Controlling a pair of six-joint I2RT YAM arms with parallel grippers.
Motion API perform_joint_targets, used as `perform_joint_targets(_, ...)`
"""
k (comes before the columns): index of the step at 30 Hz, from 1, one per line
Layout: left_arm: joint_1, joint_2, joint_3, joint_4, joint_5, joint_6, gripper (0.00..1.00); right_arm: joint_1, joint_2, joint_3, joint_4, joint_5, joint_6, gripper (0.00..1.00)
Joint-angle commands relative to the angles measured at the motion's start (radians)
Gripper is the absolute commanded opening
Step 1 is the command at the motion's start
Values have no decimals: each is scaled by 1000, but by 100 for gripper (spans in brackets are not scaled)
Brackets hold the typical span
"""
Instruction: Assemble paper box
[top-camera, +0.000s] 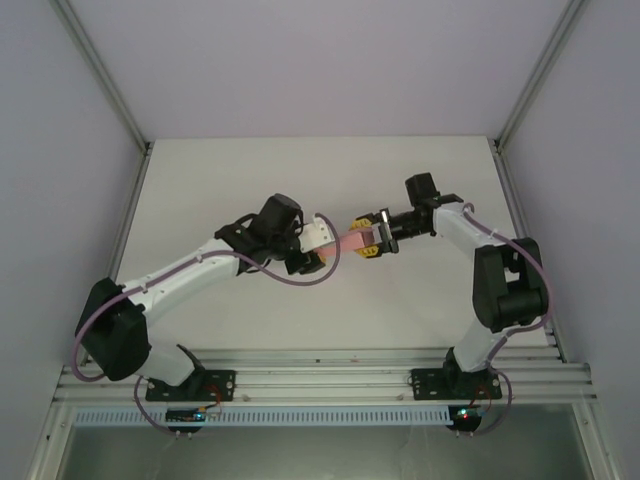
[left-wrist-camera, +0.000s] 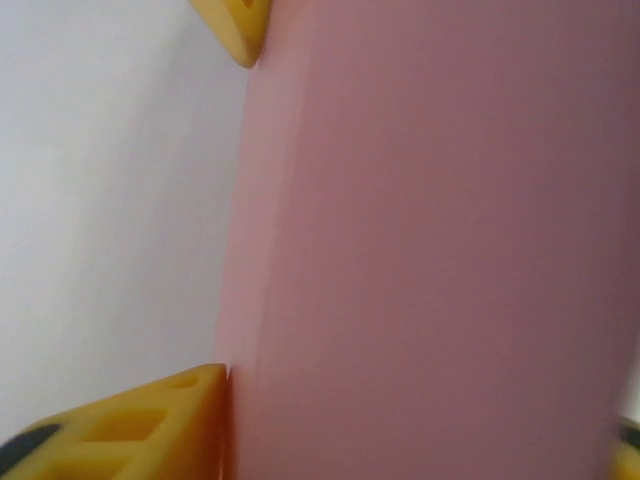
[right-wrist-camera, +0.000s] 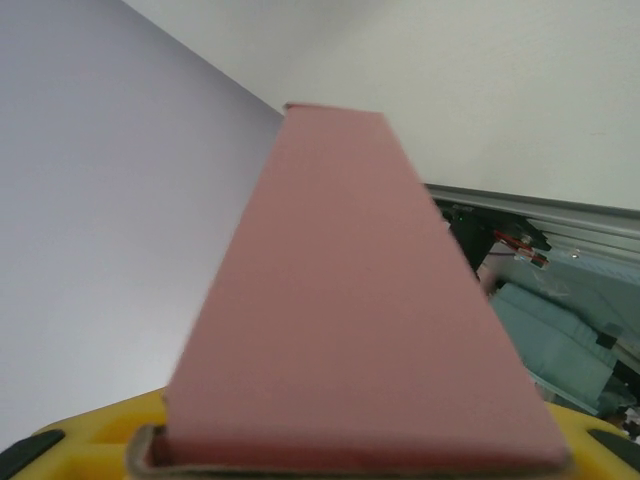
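Observation:
The paper box (top-camera: 352, 240) is a long, narrow pink box held off the table between the two arms, near the middle of the table. My left gripper (top-camera: 318, 240) grips its left end. In the left wrist view the box (left-wrist-camera: 430, 240) looms close and my left gripper (left-wrist-camera: 420, 420) straddles it, one yellow finger (left-wrist-camera: 150, 430) pressed against its edge. My right gripper (top-camera: 372, 243) holds the other end. From the right wrist the paper box (right-wrist-camera: 350, 320) runs away from the camera, and my right gripper (right-wrist-camera: 360, 445) clasps its near end.
The white table (top-camera: 300, 180) lies under both arms, walled by grey panels and corner posts (top-camera: 100, 70). An aluminium rail (top-camera: 320, 375) carries the arm bases at the near edge. The right wrist view catches that rail (right-wrist-camera: 560, 215) with teal items (right-wrist-camera: 560, 340) below it.

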Motion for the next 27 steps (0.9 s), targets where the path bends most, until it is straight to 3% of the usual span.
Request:
perform_joint_targets(1,-2,-11,38,4,18,17,44,12,-50,13,-16,-45,-1,54)
perform_joint_targets(3,-2,-11,39,1,18,25,41,11,-69,14,-18,-18,-5,57)
perform_joint_targets(5,-3,-10,45,-12,23,29,37,8,-83,12,-18,-10,-8,74)
perform_joint_targets(7,-2,-8,52,-36,23,35,35,-12,-97,15,-30,14,-38,83)
perform_joint_targets(8,-2,-6,58,-54,24,41,35,-22,-107,19,-30,28,-60,99)
perform_joint_targets(13,9,24,111,-227,6,64,32,-171,-176,117,-252,336,-480,99)
perform_joint_targets(16,35,82,151,-390,68,101,35,-224,-248,112,-195,601,-806,99)
perform_joint_targets(17,42,109,164,-428,67,101,34,-226,-273,84,-140,634,-880,99)
perform_joint_targets(18,53,143,188,-474,68,102,34,-233,-302,47,-60,637,-924,99)
perform_joint_targets(19,63,172,213,-505,68,91,34,-242,-320,-2,20,561,-991,99)
perform_joint_targets(23,89,267,301,-599,149,115,35,-249,-369,-128,299,439,-1038,99)
perform_joint_targets(25,93,293,325,-604,155,126,36,-226,-362,-133,296,359,-1201,99)
perform_joint_targets(27,101,326,352,-617,168,139,36,-176,-355,-136,265,390,-1320,99)
